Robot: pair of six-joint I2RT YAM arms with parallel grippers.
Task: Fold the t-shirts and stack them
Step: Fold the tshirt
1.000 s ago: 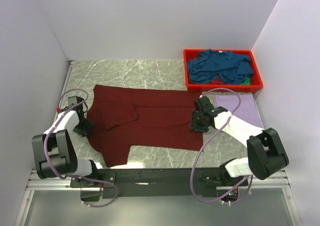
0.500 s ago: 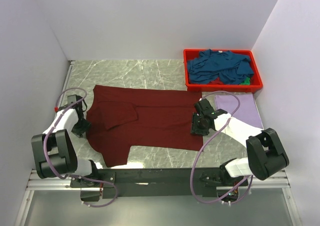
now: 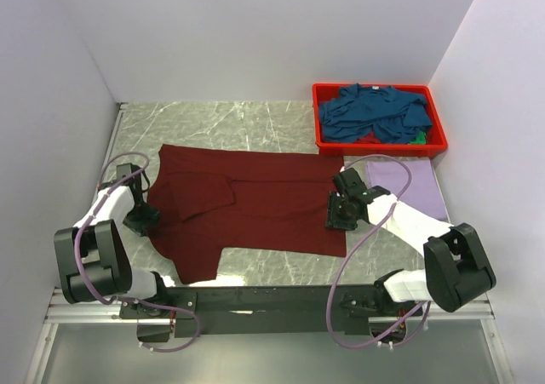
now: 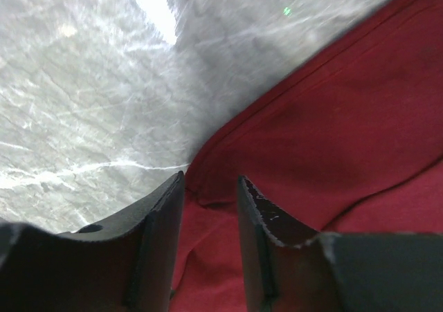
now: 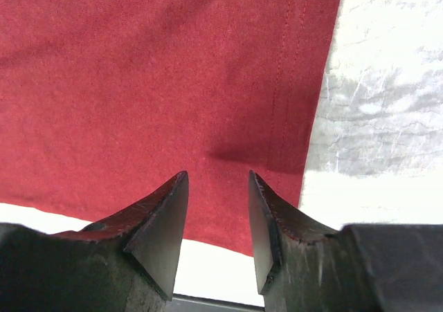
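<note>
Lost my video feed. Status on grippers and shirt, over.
Left gripper open over dark maroon cloth t-shirt's edge. Right gripper open over its hem corner. Shirt spread flat. Pale lavender shirt beside it, clear of both grippers.

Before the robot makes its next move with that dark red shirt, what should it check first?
1. Dark maroon cloth t-shirt spread flat on the marble table: ok, one sleeve folded in.
2. Left hand open over the shirt's edge: ok.
3. Right hand open over the hem: ok.
4. Cloth pinched by either hand: not ok, both stand open.
5. Pale lavender shirt clear of the maroon one: ok, marble shows in the gap.
6. Red plastic bin of teal-blue shirts out of the way: ok.
</note>
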